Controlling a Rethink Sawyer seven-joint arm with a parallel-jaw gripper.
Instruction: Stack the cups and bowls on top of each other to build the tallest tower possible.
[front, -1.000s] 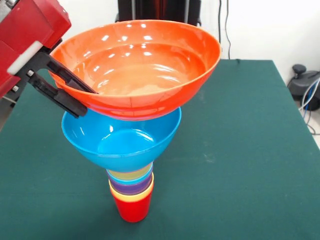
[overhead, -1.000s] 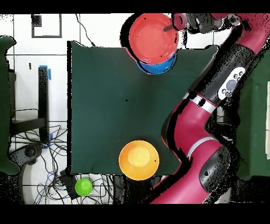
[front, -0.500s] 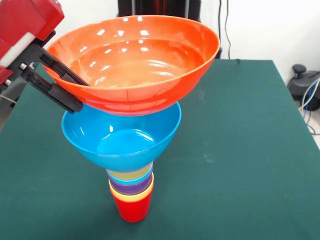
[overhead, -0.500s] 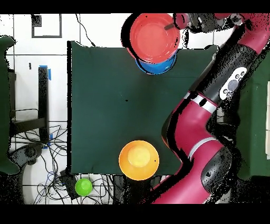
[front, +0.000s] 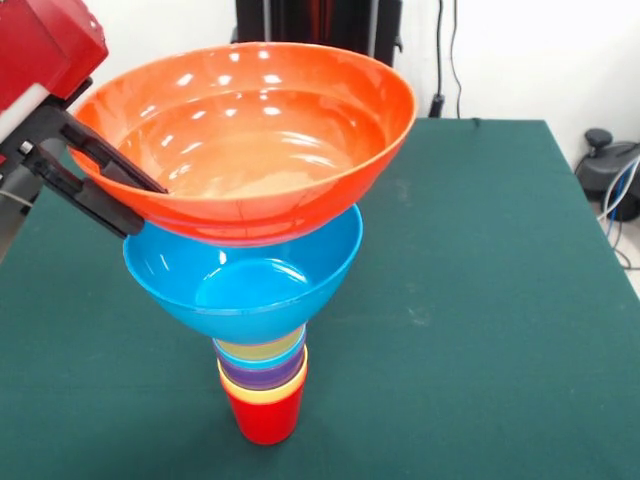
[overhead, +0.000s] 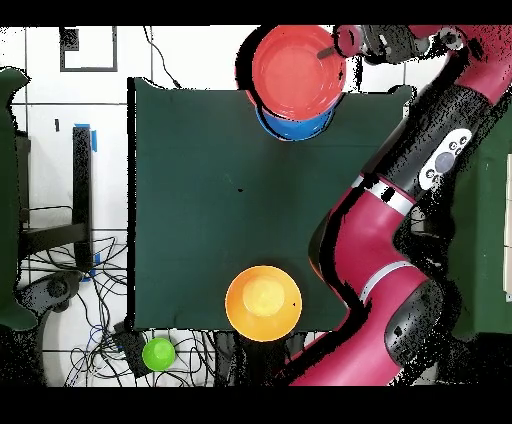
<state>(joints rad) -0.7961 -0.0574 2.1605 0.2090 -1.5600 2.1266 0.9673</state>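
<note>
Hand (front: 105, 185) black fingers pinch the left rim of the wide orange bowl (front: 250, 130), one finger inside the wall and one outside, so you have it clamped on that rim. You can see the red arm (front: 40, 45) entering from the upper left in the front view. The orange bowl sits tilted above the blue bowl (front: 245, 275), its underside at or just over the blue rim; you cannot tell whether they touch. The blue bowl rests on the tower (front: 262, 375) of nested cups, a red cup (front: 262, 415) at the bottom standing on the green table (front: 480, 300) near its front edge. In the overhead view, you find the yellow-orange bowl (overhead: 263, 302) well apart at the table's opposite side, toward the robot's base, and a small green ball (overhead: 158, 353) off the table among cables.
</note>
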